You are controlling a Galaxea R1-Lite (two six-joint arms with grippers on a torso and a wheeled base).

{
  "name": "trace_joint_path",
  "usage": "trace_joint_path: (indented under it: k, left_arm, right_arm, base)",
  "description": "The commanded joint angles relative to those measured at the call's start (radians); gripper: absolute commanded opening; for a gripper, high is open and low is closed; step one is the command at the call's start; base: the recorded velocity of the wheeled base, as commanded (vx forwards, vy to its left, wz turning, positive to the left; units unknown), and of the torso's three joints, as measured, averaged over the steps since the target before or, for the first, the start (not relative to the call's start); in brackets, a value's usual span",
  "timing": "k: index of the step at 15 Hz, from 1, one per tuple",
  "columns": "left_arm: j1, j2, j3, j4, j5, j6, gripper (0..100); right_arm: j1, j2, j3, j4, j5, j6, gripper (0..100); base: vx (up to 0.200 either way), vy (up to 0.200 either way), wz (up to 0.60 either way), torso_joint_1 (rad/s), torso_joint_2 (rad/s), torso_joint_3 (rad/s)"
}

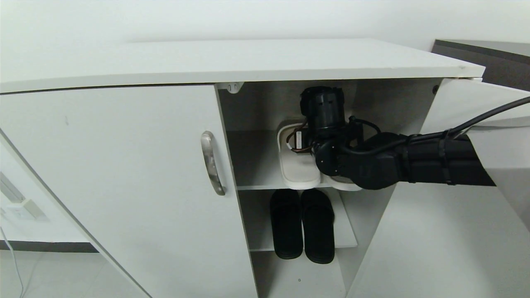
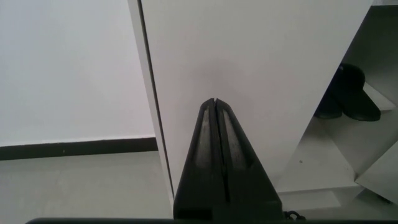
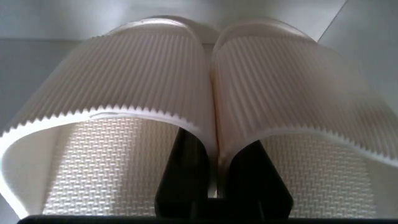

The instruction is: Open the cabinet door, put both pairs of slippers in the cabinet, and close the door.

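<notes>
My right gripper (image 3: 214, 155) is inside the cabinet (image 1: 232, 58), at the height of the upper shelf (image 1: 252, 157). The white slippers (image 1: 298, 167) lie on this shelf side by side, touching each other, and their near ends reach the front edge of the shelf. My two fingers (image 3: 183, 171) go under the ribbed straps, one finger in each slipper, and the inner edges of both straps are between them. The jaws stand nearly closed and press these two edges together, so I have hold of both white slippers at once. I cannot tell if the soles rest fully on the shelf or are lifted a little.

The black slippers (image 1: 302, 223) are on the lower shelf (image 1: 345, 236) of the cabinet, directly under the white pair. They also lie side by side and touch, and their near ends pass over the front edge of that shelf.

The right door (image 1: 430, 240) of the cabinet is swung open, and my right arm goes in beside it. The left door (image 1: 116, 174), with its metal handle (image 1: 212, 163), is closed. My left gripper (image 2: 214, 106) is outside the cabinet, in front of this closed door. Its jaws are fully closed, one pad against the other, and they hold nothing. I cannot tell whether the tips touch the door.
</notes>
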Motion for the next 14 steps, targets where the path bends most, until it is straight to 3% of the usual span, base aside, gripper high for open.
trace_joint_path:
  k: [1, 10, 11, 14]
  left_arm:
    - [0.0, 0.0, 0.0, 0.0, 0.0, 0.0, 0]
    - [0.0, 0.0, 0.0, 0.0, 0.0, 0.0, 0]
    - [0.0, 0.0, 0.0, 0.0, 0.0, 0.0, 0]
    - [0.0, 0.0, 0.0, 0.0, 0.0, 0.0, 0]
  right_arm:
    - [-0.001, 0.017, -0.012, 0.0, 0.001, 0.01, 0]
    - [-0.001, 0.026, -0.012, 0.018, 0.003, 0.033, 0]
    - [-0.001, 0.026, -0.012, 0.018, 0.003, 0.033, 100]
    - [0.007, 0.02, -0.007, 0.018, 0.003, 0.033, 100]
  base:
    - [0.0, 0.0, 0.0, 0.0, 0.0, 0.0]
    - [0.0, 0.0, 0.0, 0.0, 0.0, 0.0]
    - [0.0, 0.0, 0.0, 0.0, 0.0, 0.0]
    - [0.0, 0.0, 0.0, 0.0, 0.0, 0.0]
